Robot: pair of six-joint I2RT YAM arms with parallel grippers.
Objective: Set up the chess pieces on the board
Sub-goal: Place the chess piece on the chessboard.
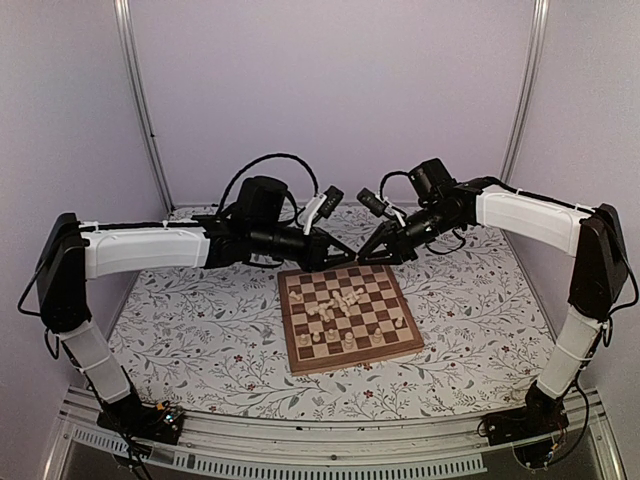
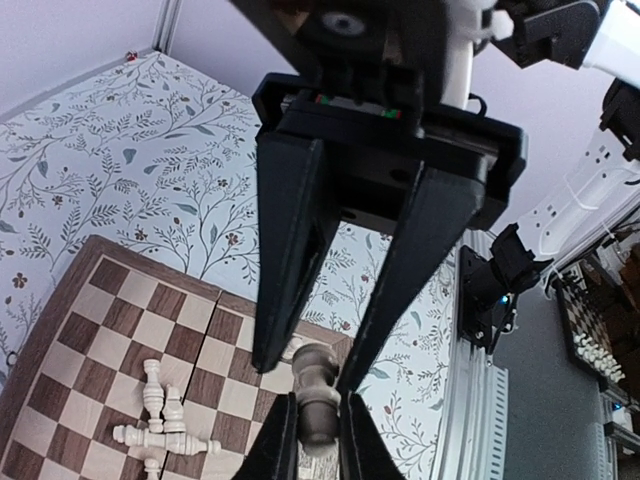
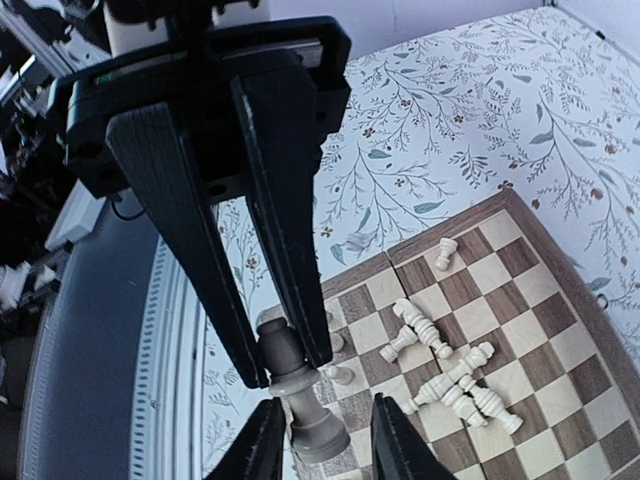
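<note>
Chess piece point(image 2: 318, 392) spans both tools above the board's point(image 1: 396, 318) far edge: left tool point(image 2: 308, 370) clamps its head, right tool point(image 3: 285, 365) sits narrow round its base, grip unclear.

Dark piece point(image 3: 300, 400), base between right fingers point(image 3: 285, 250); left fingers point(image 3: 262, 445) flank its head. Cream pieces point(image 3: 450, 378) lie toppled on board point(image 3: 560, 400), middle to left.

Board point(image 1: 392, 300) brown/tan checks; chess pieces point(image 1: 340, 305) cream; one dark piece point(image 2: 318, 390); tablecloth point(image 1: 200, 330) white, floral.
</note>
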